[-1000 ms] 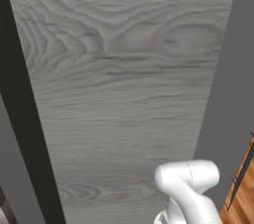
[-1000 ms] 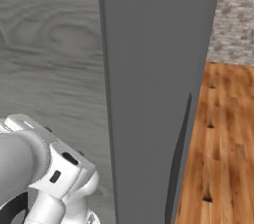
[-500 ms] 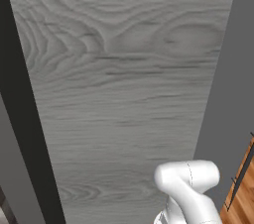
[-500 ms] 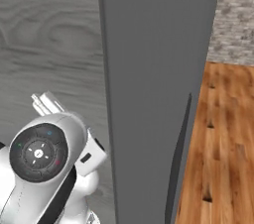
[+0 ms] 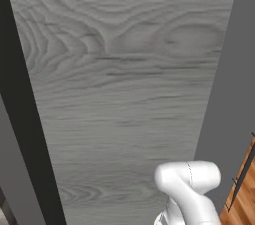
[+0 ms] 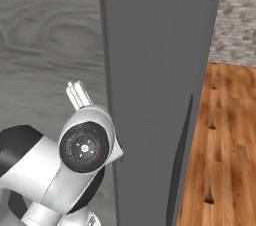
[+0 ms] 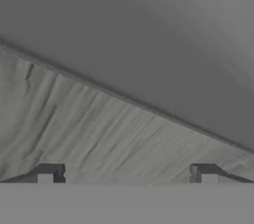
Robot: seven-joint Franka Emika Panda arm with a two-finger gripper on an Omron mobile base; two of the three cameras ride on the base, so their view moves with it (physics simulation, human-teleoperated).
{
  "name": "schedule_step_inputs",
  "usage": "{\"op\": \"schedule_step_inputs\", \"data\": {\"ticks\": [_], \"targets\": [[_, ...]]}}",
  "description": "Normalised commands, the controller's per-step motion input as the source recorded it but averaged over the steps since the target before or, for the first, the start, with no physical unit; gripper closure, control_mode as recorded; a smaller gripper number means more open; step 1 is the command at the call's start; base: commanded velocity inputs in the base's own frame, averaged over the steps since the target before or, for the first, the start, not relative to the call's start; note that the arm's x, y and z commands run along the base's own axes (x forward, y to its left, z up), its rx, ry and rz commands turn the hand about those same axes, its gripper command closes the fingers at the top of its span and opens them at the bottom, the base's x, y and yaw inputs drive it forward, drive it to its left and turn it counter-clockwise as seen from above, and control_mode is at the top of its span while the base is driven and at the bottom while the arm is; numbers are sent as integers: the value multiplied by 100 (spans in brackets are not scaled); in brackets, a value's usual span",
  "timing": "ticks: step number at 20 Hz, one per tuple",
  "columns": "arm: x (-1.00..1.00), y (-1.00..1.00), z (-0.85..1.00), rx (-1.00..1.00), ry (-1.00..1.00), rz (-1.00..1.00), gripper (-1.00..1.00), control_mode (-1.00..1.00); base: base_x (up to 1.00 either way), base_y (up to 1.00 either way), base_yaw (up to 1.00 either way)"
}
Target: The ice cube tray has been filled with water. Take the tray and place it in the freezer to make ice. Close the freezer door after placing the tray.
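Parked right up against the freezer door point(image 5: 124, 94), wood grain filling the middle of the left base view.

Since a second ago, wrist swung up at lower left of right base view. Handle point(image 6: 181, 165) cut off below. Gripper point(image 7: 127, 173) spread wide, holding nothing, close to the door.
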Motion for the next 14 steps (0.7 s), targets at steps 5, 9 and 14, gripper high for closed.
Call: {"op": "schedule_step_inputs", "data": {"ticks": [5, 9, 14], "targets": [[31, -38, 0, 19, 0, -1, -100, -100, 0, 0, 0], [31, -28, -2, 17, 0, 0, -100, -100, 0, 0, 0], [39, -10, -4, 12, 0, -3, -100, -100, 0, 0, 0]]}}
